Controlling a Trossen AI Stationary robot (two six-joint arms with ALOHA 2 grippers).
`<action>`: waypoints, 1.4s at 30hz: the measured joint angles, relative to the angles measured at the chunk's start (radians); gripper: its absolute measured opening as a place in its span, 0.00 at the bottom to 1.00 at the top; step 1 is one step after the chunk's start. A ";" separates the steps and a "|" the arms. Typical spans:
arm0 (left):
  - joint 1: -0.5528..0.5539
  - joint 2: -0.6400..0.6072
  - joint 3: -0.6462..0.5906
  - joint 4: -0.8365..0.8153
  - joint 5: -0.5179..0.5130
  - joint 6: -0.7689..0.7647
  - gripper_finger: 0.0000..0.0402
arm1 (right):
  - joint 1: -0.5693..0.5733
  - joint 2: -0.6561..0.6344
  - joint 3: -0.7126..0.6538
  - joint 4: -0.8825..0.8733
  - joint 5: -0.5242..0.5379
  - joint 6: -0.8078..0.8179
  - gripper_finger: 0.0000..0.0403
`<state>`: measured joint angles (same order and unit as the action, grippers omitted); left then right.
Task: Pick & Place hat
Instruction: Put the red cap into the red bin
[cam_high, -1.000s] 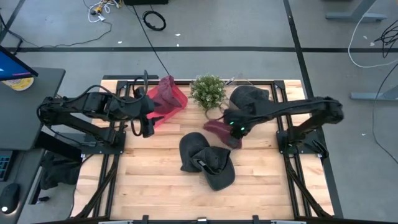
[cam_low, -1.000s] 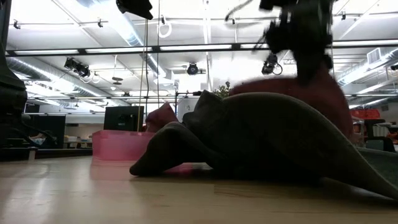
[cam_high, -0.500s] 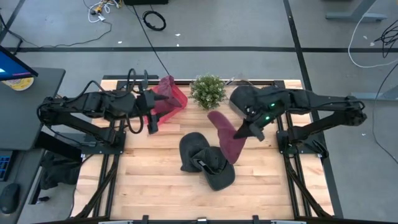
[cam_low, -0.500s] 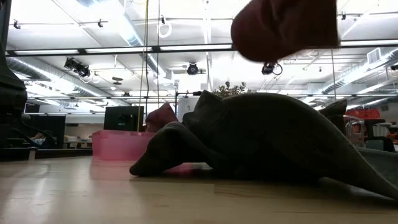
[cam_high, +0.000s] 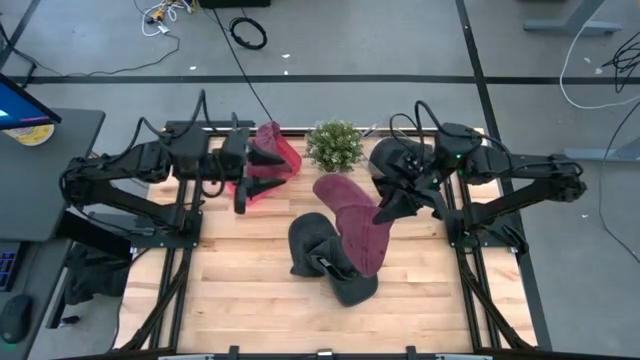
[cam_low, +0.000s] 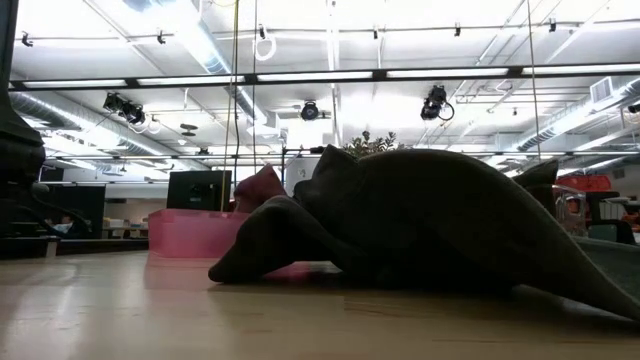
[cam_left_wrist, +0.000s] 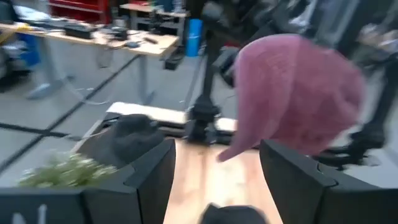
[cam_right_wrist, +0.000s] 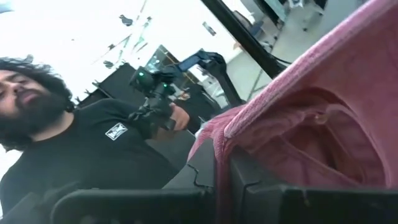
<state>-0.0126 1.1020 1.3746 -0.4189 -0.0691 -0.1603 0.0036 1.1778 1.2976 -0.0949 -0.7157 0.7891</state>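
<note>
Maroon knit hat (cam_high: 352, 228) now hangs clear of the table from the right gripper (cam_high: 392, 207), draped over the dark hats below; 1 second ago it hung lower over the boards near table centre, and half a second ago it was only part-raised. The right gripper's fingers are pinched fully together on the hat's edge, seen as cloth folded over them in the right wrist view (cam_right_wrist: 292, 124). The right arm has risen well up.

Left gripper (cam_high: 240, 190) has moved up and toward 2 o'clock, beside the pink bin (cam_high: 275, 158); its fingers (cam_left_wrist: 149, 177) stand well apart and hold nothing.

Nearest the low camera, a pile of dark hats (cam_low: 420, 225) fills the middle and blocks most of the table behind; in the high view it lies at 6 o'clock of centre (cam_high: 325, 258). Beyond it, the pink bin (cam_low: 195, 232) holds another reddish hat (cam_high: 266, 145). A potted plant (cam_high: 335, 146) stands at 12 o'clock, and 1 more dark hat (cam_high: 395, 160) lies at 2 o'clock. A person in a black shirt (cam_right_wrist: 93, 155) shows beyond the table.
</note>
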 joint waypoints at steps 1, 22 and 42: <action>0.006 0.008 0.001 0.018 0.026 -0.014 0.59 | 0.000 0.007 0.000 0.019 -0.007 0.000 0.01; 0.084 0.208 0.000 0.273 0.567 -0.161 0.59 | -0.023 0.084 0.000 0.179 -0.095 -0.038 0.01; 0.147 0.218 0.000 0.272 0.613 -0.104 0.04 | -0.129 0.083 0.000 0.158 -0.152 0.000 0.18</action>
<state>0.1343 1.3199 1.3750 -0.1468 0.5444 -0.2641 -0.1252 1.2606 1.2980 0.0629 -0.8674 0.7890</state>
